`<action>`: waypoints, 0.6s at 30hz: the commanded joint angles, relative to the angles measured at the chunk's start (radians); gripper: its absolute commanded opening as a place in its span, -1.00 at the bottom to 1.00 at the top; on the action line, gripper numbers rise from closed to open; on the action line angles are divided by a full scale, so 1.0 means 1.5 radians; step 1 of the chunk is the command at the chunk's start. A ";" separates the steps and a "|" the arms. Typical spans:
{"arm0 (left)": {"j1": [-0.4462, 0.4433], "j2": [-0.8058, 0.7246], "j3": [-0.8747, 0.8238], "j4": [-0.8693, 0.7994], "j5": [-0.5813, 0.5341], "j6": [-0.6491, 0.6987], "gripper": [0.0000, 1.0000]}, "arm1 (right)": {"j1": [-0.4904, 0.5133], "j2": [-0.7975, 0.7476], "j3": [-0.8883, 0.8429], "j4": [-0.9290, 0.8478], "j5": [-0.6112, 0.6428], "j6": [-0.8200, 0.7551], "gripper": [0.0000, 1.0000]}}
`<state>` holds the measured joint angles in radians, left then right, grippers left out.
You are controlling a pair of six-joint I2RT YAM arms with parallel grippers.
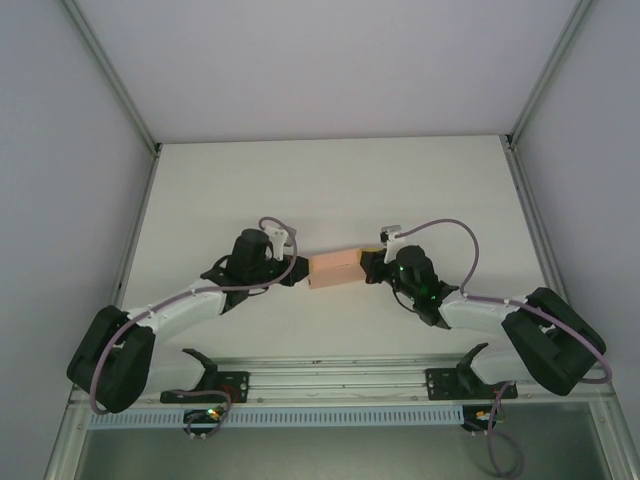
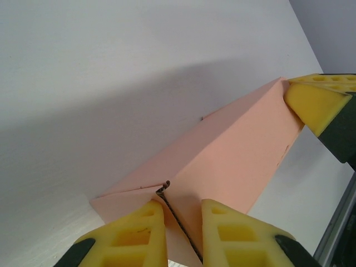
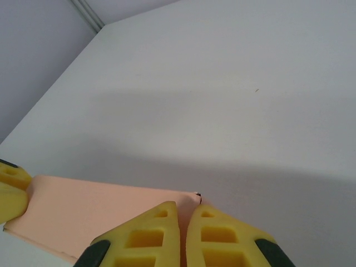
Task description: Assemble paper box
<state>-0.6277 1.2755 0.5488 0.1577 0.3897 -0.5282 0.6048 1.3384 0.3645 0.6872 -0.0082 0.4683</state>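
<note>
Left gripper (image 1: 298, 272) pinches the left end of the paper box (image 1: 335, 268); right gripper (image 1: 368, 264) clamps its right end.

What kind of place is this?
Most likely a robot test cell in a laboratory. A white table is closed in by plain pale walls on metal frame posts, and two robot arms, bolted to a rail at its near edge, hold a pink paper box between them.
</note>
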 commanded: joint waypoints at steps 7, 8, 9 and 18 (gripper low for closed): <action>-0.014 0.066 0.037 -0.218 -0.103 0.073 -0.90 | -0.001 -0.026 0.063 -0.269 -0.034 -0.054 -0.50; -0.015 0.067 0.044 -0.223 -0.102 0.077 -0.81 | -0.002 -0.036 0.080 -0.295 -0.029 -0.056 -0.36; -0.017 0.069 0.054 -0.229 -0.098 0.082 -0.73 | -0.004 -0.048 0.099 -0.323 -0.024 -0.060 -0.15; -0.030 0.081 0.104 -0.258 -0.093 0.118 -0.42 | -0.059 -0.069 0.254 -0.487 -0.214 -0.232 0.99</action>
<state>-0.6617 1.3495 0.7254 -0.0406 0.2874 -0.3988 0.5323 1.2434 0.6975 0.0814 -0.1471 0.2935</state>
